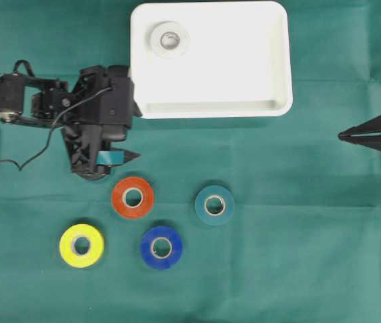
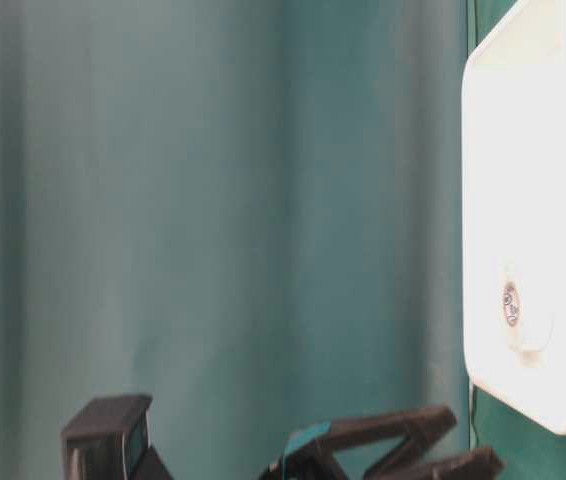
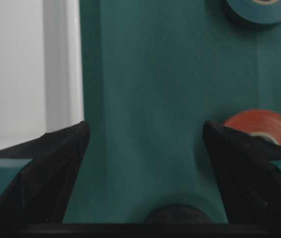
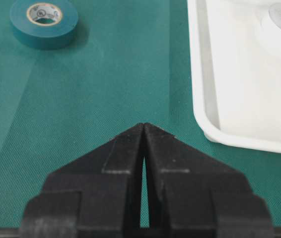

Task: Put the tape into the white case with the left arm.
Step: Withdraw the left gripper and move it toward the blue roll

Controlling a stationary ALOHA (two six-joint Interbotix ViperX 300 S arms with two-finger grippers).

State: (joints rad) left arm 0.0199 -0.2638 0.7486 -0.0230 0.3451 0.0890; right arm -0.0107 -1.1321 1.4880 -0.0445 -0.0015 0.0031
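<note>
Green cloth [image 1: 278, 269], left hand [image 1: 120, 145] half-hiding white case [image 1: 271, 60] corner

A: The surface [image 4: 81, 99] wears a green woven cloth, matt, with a fine weave showing at the lower left of the right wrist view.

B: And the white case [image 1: 278, 60]?

A: Smooth plastic, slightly glossy along its rim. The tape rolls look like shiny vinyl: the orange roll [image 1: 133, 197], the yellow roll [image 1: 81, 245], the blue roll [image 1: 161, 247].

B: The right tool [image 4: 144, 126]?

A: Matt black plastic, faintly grainy.
</note>
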